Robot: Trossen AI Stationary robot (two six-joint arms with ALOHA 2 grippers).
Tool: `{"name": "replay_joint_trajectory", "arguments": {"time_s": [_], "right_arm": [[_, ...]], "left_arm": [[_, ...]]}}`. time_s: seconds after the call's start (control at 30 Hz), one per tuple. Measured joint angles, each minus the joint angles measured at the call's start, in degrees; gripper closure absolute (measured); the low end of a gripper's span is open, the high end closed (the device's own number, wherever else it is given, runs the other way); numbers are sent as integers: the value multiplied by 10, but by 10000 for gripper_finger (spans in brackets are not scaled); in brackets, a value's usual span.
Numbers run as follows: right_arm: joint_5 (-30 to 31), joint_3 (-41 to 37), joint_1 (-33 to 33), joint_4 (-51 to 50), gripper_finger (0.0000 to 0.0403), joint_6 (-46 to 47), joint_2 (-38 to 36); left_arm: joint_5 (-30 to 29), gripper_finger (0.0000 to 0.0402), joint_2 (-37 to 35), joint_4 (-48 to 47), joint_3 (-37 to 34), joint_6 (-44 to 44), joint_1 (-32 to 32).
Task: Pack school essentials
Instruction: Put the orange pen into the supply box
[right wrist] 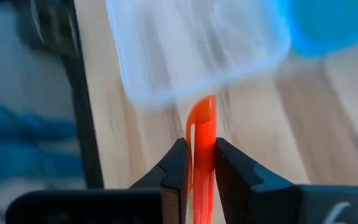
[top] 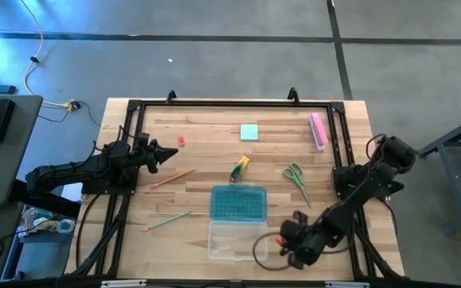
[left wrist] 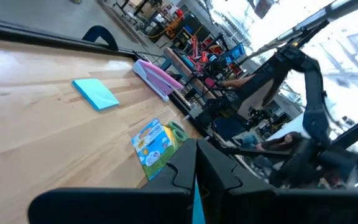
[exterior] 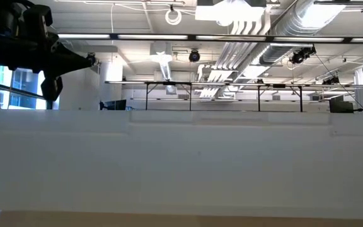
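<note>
1. Holding an orange-red pen between closed jaws, the right gripper hovers just beside the clear plastic box, whose teal lid lies open.
2. Nothing shows inside the box; packing looks barely begun.
3. Beyond the lid, the green-handled scissors, light-blue square note pad, small colourful box and two pencils lie on the desk.
4. The left gripper waits well apart from the box; its jaws are shut.

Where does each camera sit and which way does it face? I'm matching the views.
High: overhead, straight down; both arms, clear box.
Low: table height, level into the room; one arm upper left.
Left wrist: over left gripper, toward note pad.
Right wrist: right gripper shut on orange pen.
Shared: note pad in high and left wrist.
</note>
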Motion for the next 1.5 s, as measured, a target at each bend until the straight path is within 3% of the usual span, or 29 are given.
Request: {"name": "replay_joint_trajectory", "arguments": {"time_s": [0.37,0.57,0.87,1.2,1.37,1.5], "right_arm": [[130,1,-112,292,354,-65,-18],[108,2,-155,376,354,-143,-14],[-3,32,-166,343,354,-144,65],[-123,149,-174,176,354,-239,160],[-140,166,-178,164,346,-241,177],[-140,167,-183,153,310,-224,177]], "left_arm": [[1,401,0,-3,0,30,0],[1,401,0,-12,0,30,0],[2,401,0,-13,0,30,0],[6,401,0,-13,0,30,0],[5,401,0,-13,0,30,0],[-1,396,0,-13,0,30,0]]}}
